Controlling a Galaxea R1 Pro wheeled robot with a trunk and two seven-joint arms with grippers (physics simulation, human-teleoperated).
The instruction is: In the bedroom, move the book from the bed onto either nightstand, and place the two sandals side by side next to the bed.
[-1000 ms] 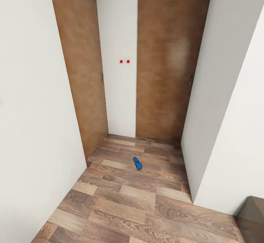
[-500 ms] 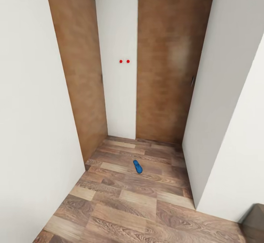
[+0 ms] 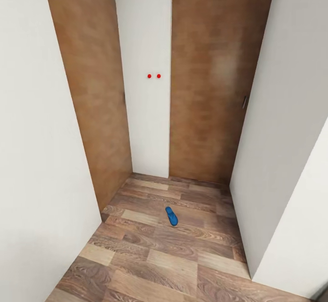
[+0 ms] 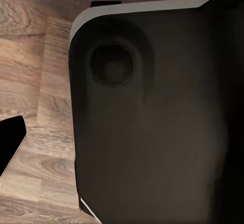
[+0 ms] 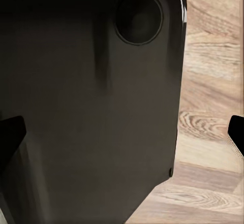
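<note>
Below my left wrist camera sits a dark rounded robot body panel (image 4: 152, 117) over the wood-plank floor (image 4: 30, 82), with one black fingertip (image 4: 10, 142) poking in at the edge; I cannot tell how that gripper's fingers stand. From the right wrist I see a similar dark panel (image 5: 91, 97), with black fingertips at both edges (image 5: 10, 132) and floor planks (image 5: 208, 107) beside it, so that gripper looks spread apart. Ahead, from my head camera, one blue sandal (image 3: 171, 216) lies flat on the plank floor (image 3: 150, 265) of a narrow white-walled alcove. Two brown wooden doors (image 3: 207, 83) flank a white wall strip (image 3: 148, 124) bearing two red dots (image 3: 154, 76).
</note>
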